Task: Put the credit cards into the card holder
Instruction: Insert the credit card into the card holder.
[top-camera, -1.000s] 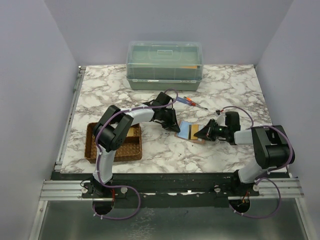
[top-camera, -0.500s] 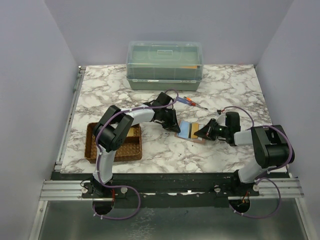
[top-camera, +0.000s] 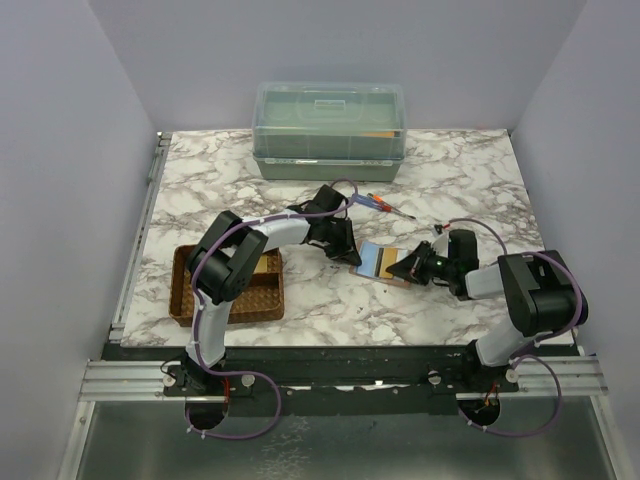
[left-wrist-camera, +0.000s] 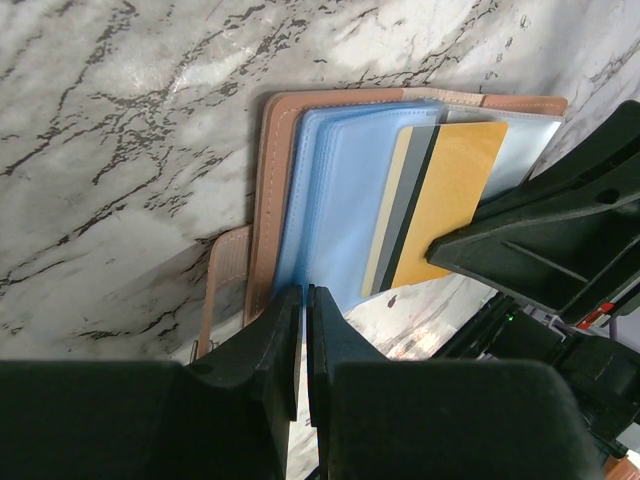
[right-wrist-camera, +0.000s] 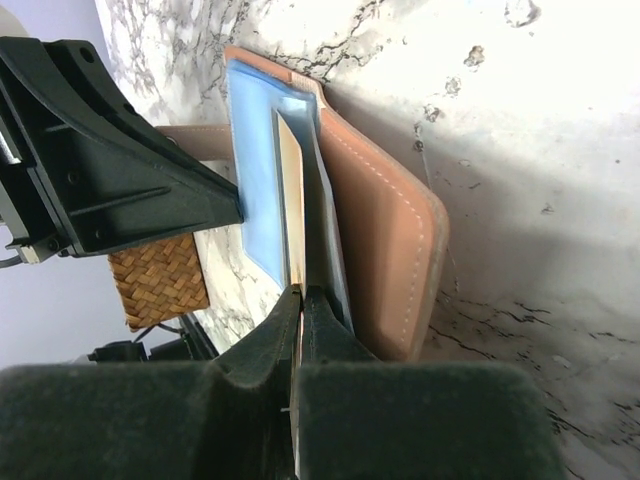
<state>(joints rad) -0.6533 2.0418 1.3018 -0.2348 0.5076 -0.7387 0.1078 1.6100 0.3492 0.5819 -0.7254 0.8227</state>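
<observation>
The card holder (top-camera: 375, 262) lies open mid-table, pinkish-tan leather (left-wrist-camera: 262, 190) with light blue plastic sleeves (left-wrist-camera: 335, 190). My left gripper (left-wrist-camera: 303, 295) is shut on the near edge of those blue sleeves, holding them up. A tan-gold credit card (left-wrist-camera: 455, 190) with a dark stripe lies partly over the sleeves. My right gripper (right-wrist-camera: 301, 292) is shut on that card's edge (right-wrist-camera: 291, 190), beside the holder's leather cover (right-wrist-camera: 385, 230). From above, the left gripper (top-camera: 348, 254) and right gripper (top-camera: 404, 268) meet the holder from opposite sides.
A brown woven tray (top-camera: 200, 300) sits at the near left under the left arm. A lidded clear-green box (top-camera: 330, 130) stands at the back. Red-and-blue screwdrivers (top-camera: 385, 205) lie just behind the card holder.
My right gripper has stayed almost where it was with the card, at the holder. The left gripper has stayed where it was.
</observation>
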